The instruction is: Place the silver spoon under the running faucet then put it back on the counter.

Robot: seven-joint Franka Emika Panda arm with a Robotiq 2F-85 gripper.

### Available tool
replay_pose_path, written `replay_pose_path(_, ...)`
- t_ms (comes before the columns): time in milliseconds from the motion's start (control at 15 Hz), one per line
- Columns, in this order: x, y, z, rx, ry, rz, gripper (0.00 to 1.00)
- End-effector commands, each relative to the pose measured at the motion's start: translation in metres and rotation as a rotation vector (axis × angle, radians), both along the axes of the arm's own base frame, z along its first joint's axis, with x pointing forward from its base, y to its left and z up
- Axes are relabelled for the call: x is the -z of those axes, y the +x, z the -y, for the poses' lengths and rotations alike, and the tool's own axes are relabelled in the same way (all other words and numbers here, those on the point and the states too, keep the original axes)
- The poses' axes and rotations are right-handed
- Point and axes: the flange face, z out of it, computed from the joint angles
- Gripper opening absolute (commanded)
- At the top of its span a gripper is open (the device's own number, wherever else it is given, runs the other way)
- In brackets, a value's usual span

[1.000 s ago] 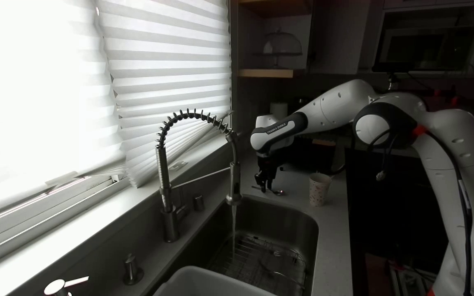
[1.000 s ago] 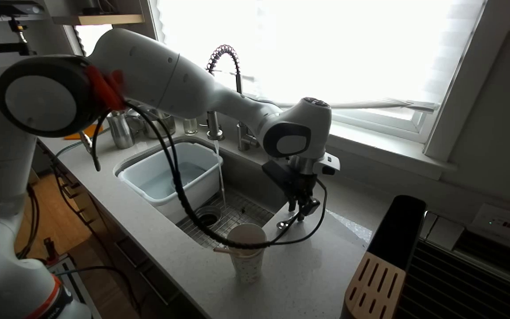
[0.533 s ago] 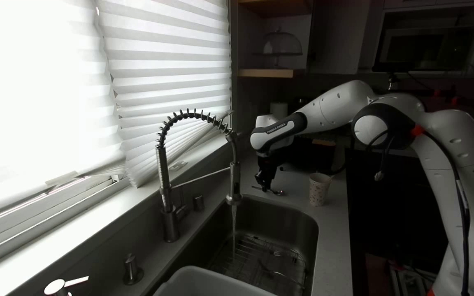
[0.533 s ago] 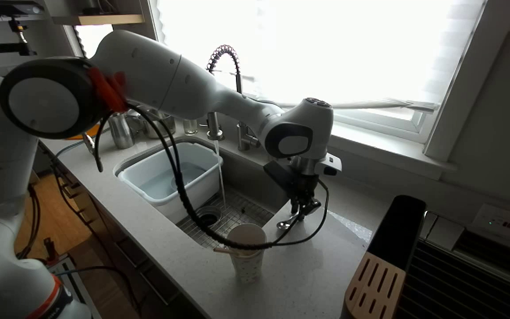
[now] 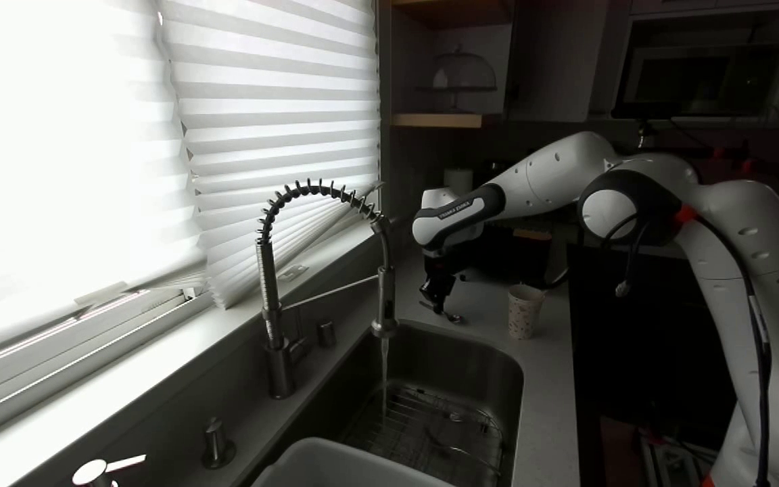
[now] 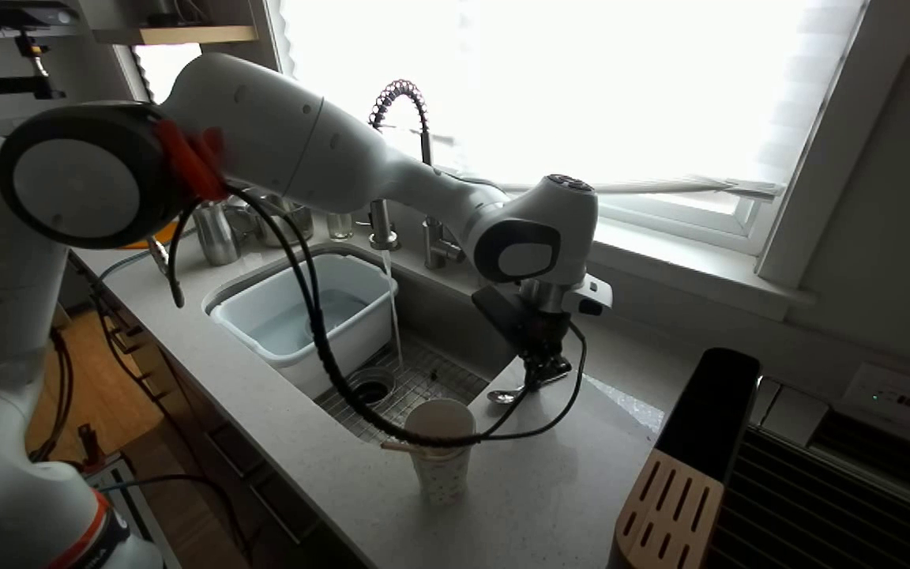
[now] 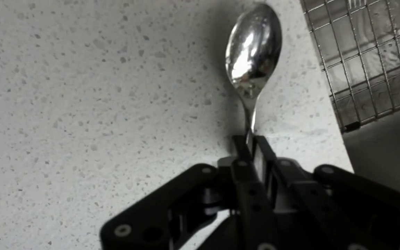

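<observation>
only wrist view resolves pinched spoon [image 7: 253, 62]

Window blind [image 6: 621, 95], above the sink [image 6: 451, 320]: largely blown out to white in both exterior views; light comes through here. Sill [image 5: 159, 363], alongside the sink: bright strip in an exterior view. Cabinet [image 5: 555, 61], beyond the sink: dim, detail sunk in shade. Sink interior: dull dark grey. Spoon [image 7: 255, 45], beside the sink: hard white glare, wrist view; soft shadow on the counter [image 7: 82, 104], on the side away from the sink. Gripper [image 7: 249, 139], near the sink: black, soft, out of focus. Colours: muted.
</observation>
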Motion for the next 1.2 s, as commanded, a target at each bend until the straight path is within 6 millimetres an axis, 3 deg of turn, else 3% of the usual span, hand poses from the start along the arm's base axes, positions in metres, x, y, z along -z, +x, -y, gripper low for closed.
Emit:
replay_pose_path(0,-0.010,0.000,0.005,0.047,0.012,-0.005,0.02)
replay_pose_path(467,-0.052,0.008,-0.006,0.072,0.011,0.029,0.02)
replay_pose_path(1133,-0.093,0.037,-0.064,0.126,0.017,0.103,0.02)
